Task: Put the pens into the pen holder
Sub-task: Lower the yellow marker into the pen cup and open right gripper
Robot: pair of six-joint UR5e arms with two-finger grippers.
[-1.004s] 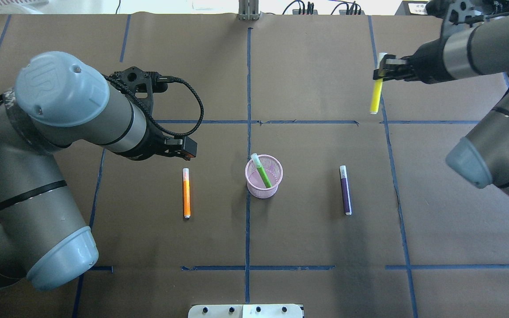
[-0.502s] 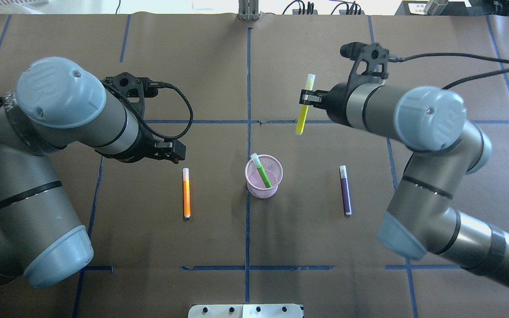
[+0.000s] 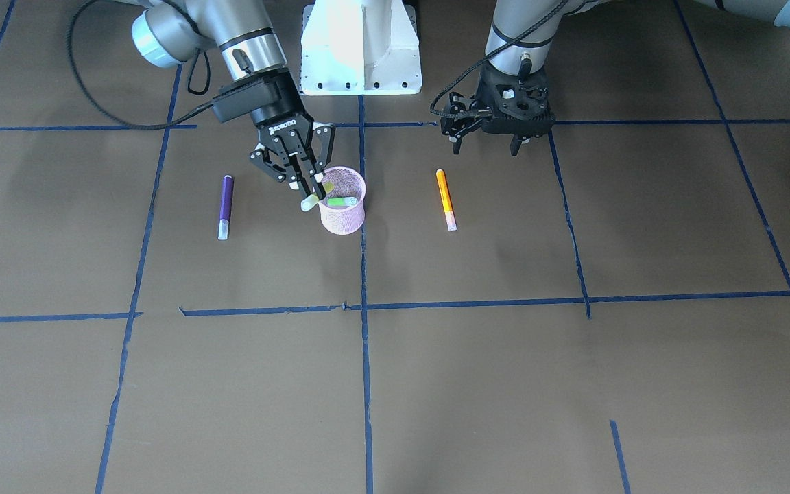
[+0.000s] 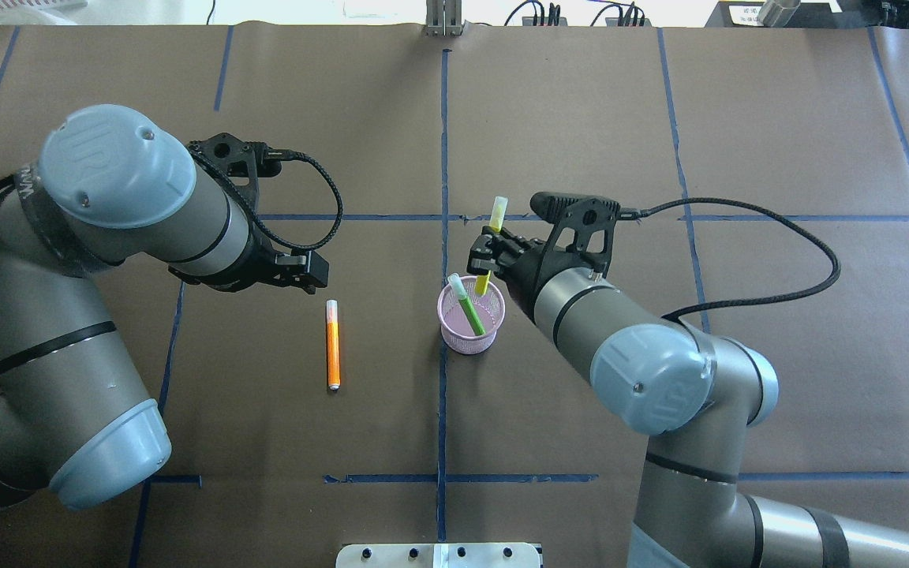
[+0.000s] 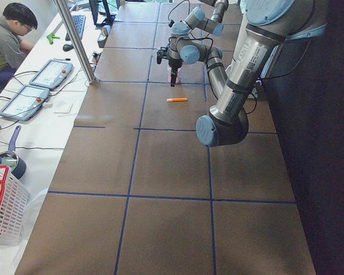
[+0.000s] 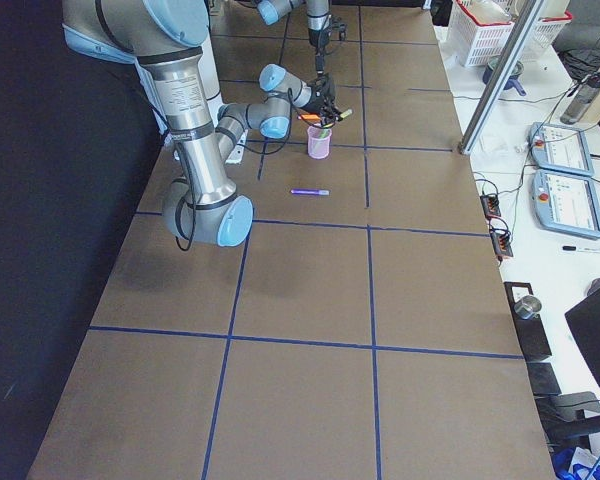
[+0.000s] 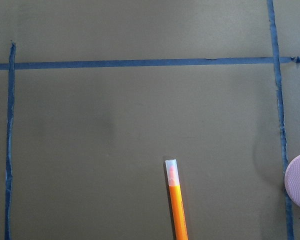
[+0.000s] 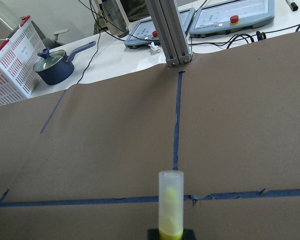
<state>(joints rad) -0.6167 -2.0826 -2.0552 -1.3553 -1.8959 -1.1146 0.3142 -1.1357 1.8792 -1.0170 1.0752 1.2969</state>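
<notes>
— What do we see at the right fingers (image 4: 489, 246)?

— We see them closed narrow on a yellow pen (image 4: 497, 210), which they grip at about its middle. The pen is tilted. Its pale cap end is above the fingers and its yellow end is below them.

— And where is the pen holder (image 4: 466, 341) for us?

— It stands upright on the bench (image 4: 581, 118), right under those fingers. The lower end of the yellow pen is at the mouth of the holder. We cannot tell if it is already under the rim.

— We also see something inside the holder.

— Yes, a green pen (image 4: 469, 311) leans in it. Its cap end sticks up over the rim, close below the right fingers.

— Now the left fingers (image 3: 515, 144), how are they?

— We see them spread wide and holding nothing, and they hang over the bench. The orange pen (image 4: 333, 347) lies flat on the bench, below them and a little to the side of the holder. They do not touch it. In the left wrist view we find its cap end and part of its orange body.

— And the purple pen (image 3: 225, 202)?

— It lies flat on the bench, apart from the right fingers, on their side away from the holder. In the overhead view the right arm covers it.
</notes>
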